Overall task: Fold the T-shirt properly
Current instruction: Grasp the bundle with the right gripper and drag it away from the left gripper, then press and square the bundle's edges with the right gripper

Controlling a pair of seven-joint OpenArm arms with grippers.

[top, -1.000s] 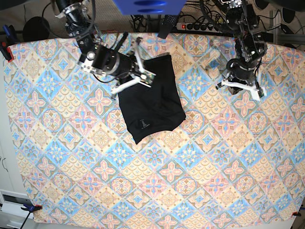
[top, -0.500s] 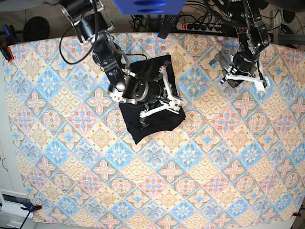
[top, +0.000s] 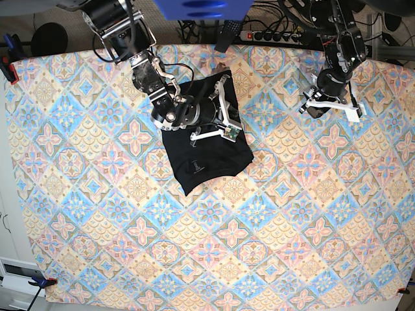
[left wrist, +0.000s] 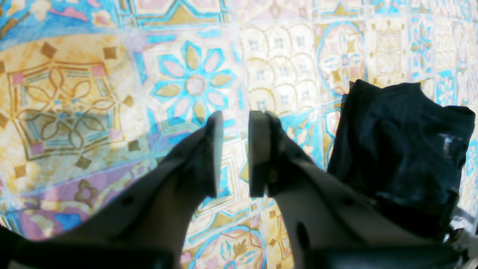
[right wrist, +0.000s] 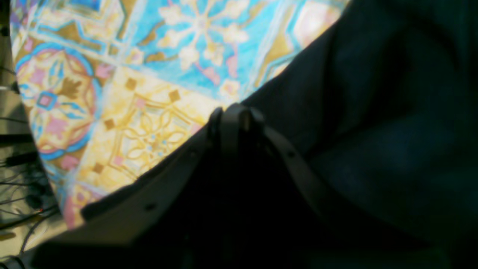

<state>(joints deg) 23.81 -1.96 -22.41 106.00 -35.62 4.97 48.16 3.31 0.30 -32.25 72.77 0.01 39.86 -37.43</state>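
- Our right pincer (right wrist: 235, 116) rides low over the plain black short-sleeved cotton T-shirt (top: 206, 139), its jaws pressed together; whether a pinch of cloth sits between them we cannot tell, the wrist view being too dark there.
- The T-shirt lies as a compact folded bundle on the surface (top: 272, 246), which is covered by a cloth patterned in blue, pink and yellow tiles, toward its far middle; a small white label mark (top: 193, 167) shows on the near panel.
- We judge the garment light, limp and yielding: it will sag and slide open if lifted by a single layer, so a hold at a folded edge or corner, taking all layers together, looks safest.
- Cotton on the printed cloth seems unlikely to slip, though dragging could rumple the folds.
- Farther off, our left pincer (left wrist: 233, 149) hangs over bare surface, well apart from the T-shirt, jaws a narrow gap apart and holding nothing.
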